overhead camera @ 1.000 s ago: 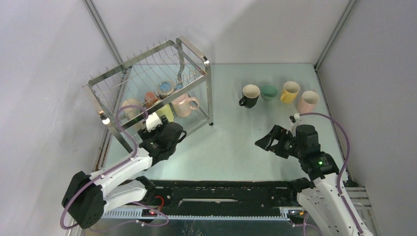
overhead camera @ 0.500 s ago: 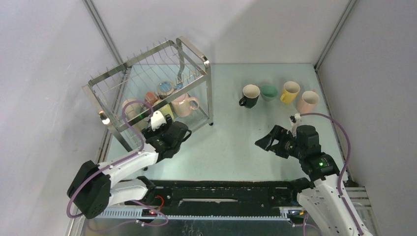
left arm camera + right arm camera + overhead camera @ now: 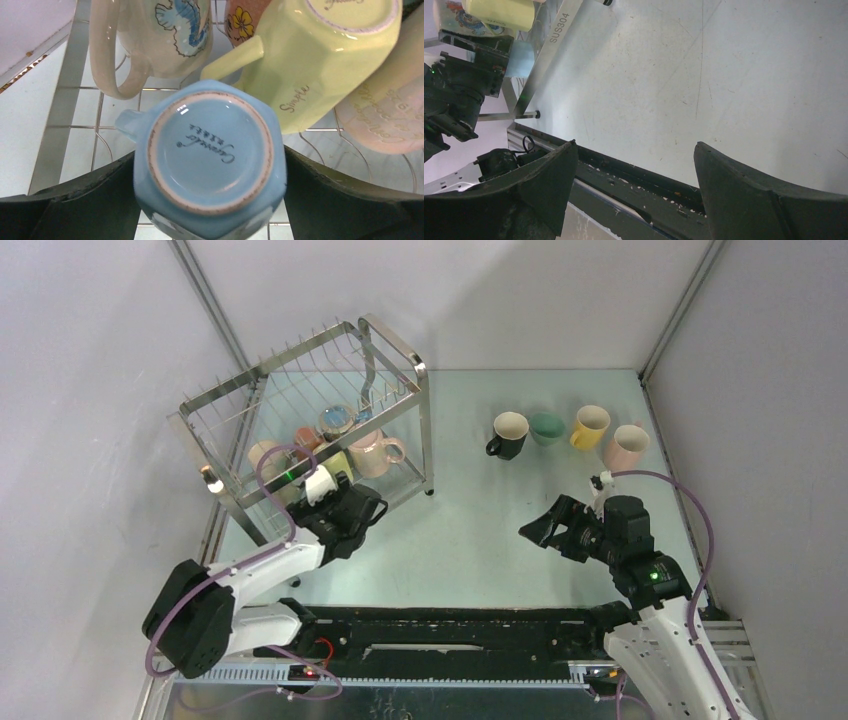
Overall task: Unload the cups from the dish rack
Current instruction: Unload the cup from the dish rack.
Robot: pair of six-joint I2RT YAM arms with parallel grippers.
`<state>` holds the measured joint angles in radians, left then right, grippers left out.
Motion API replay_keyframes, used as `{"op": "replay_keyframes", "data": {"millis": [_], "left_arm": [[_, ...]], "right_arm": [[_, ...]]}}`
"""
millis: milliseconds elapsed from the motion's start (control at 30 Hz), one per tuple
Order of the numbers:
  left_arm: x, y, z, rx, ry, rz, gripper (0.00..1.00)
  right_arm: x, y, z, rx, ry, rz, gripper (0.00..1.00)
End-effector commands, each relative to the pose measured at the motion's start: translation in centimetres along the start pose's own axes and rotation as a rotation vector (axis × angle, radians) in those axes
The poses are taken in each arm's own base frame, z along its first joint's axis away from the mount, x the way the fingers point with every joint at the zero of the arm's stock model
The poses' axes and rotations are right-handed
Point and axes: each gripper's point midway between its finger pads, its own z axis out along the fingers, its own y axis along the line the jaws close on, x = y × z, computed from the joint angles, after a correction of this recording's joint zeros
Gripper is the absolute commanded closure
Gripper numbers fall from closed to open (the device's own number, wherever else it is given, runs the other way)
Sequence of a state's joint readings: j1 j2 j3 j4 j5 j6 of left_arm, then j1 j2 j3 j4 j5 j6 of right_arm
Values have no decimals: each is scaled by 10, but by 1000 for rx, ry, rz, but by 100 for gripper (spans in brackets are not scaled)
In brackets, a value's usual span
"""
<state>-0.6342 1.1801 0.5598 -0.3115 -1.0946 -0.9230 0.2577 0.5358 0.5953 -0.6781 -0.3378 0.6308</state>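
**A:** The left gripper [image 3: 210, 153] is right in at the dish rack [image 3: 426, 420], jaws thrown wide and straddling the light blue cup [image 3: 210, 162], whose base faces the wrist camera.

**B:** Has it got hold of it?

**A:** The fingers [image 3: 75, 210] sit just beside its flanks on both sides (a snug fit, that). Whether they actually touch it I cannot tell. The cup lies on the rack's lower wires, with its handle to the left in the wrist view.

**B:** Neighbours?

**A:** The lime cup [image 3: 320, 55] is tilted just behind it on the right. The beige cup [image 3: 165, 30], with a blue drawing on it, is on the left. Both are in the rack.

**B:** And the other arm?

**A:** The right gripper [image 3: 635, 146] hovers over the bare table [image 3: 480, 530], jaws well apart with nothing between them. Beyond it, well apart from the rack, four cups stand in a row: black cup [image 3: 508, 434], green cup [image 3: 546, 427], yellow cup [image 3: 590, 426], pink cup [image 3: 626, 446].
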Motion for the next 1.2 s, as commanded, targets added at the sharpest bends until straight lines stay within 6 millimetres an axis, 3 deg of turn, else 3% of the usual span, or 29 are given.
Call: {"op": "replay_keyframes", "data": {"millis": [0,67,167,300,433,733,1167], "left_arm": [[-10,-6,7,-1,2,-68,0],[-12,-7,9,1,-2,-63,2],[-13,-9,9,6,-4,-51,13],[-13,-11,7,25,6,-46,36],[-20,-11,1,53,-4,-48,52],[-51,-16,-24,124,-94,-35,63],[-66,-37,-58,255,-116,-15,72]], "right_arm": [[0,-1,-1,0,-7,-20,8],[1,-1,-1,2,-3,-19,8],[1,-1,-1,1,-3,-20,8],[1,0,-1,-1,-6,-20,8],[1,1,-2,-5,-9,-18,8],[0,3,-2,-12,-12,-17,8],[1,5,-2,-21,-20,-8,8]]}}
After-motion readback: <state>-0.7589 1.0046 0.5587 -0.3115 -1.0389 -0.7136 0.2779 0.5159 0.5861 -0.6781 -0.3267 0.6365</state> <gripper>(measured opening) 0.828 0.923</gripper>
